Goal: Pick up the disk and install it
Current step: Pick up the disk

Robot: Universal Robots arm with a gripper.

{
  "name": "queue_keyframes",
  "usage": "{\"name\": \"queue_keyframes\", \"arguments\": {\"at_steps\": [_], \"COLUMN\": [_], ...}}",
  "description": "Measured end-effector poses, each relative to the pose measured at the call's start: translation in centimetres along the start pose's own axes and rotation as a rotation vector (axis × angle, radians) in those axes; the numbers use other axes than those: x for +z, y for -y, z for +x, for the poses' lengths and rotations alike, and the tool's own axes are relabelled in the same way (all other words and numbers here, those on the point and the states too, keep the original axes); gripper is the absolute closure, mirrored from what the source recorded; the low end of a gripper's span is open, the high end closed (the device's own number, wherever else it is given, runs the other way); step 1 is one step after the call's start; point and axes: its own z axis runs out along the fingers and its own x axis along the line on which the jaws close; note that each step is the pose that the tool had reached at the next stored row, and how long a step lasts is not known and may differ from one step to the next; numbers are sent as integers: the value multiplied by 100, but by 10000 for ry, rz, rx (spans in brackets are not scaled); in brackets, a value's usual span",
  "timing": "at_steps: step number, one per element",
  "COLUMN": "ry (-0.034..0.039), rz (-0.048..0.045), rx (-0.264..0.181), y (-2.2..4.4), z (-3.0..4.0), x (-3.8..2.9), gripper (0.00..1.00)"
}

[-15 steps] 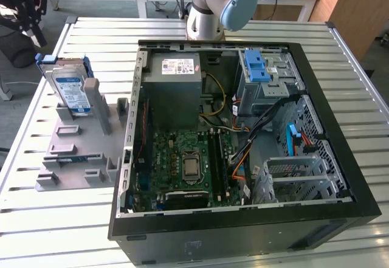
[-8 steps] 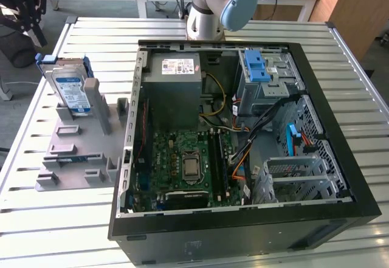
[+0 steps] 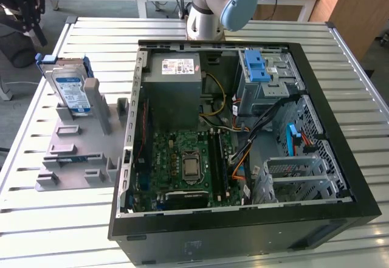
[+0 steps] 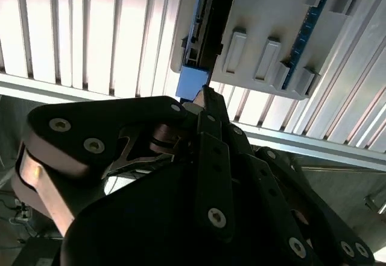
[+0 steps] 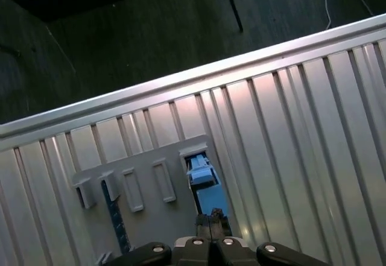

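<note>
In the exterior view, your disk [image 3: 70,90] stands on edge in the grey holder [image 3: 79,149] on the desk [image 3: 48,219], to the exterior view's left of the open computer case [image 3: 243,219]. The arm's base [image 3: 209,13] rises behind the case.

In the second wrist view, you see the jaws pressed together with nothing between them, their tips near the disk's [image 4: 202,31] blue rail end; the holder [image 4: 265,31] lies beside it.

In the first wrist view, the closed tips sit over the disk [image 5: 202,175], which is edge-on in the holder [image 5: 151,157] near the desk's [image 5: 301,127] edge. Whether they touch it, you cannot tell.
</note>
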Motion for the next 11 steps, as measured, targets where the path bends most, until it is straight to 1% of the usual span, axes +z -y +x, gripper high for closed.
{"name": "queue_keyframes", "arguments": {"at_steps": [8,11], "ry": [6,7], "rz": [-27,-29], "rx": [-1431,-1525], "y": [0,0], "z": [0,0], "x": [12,13], "gripper": [89,89]}}
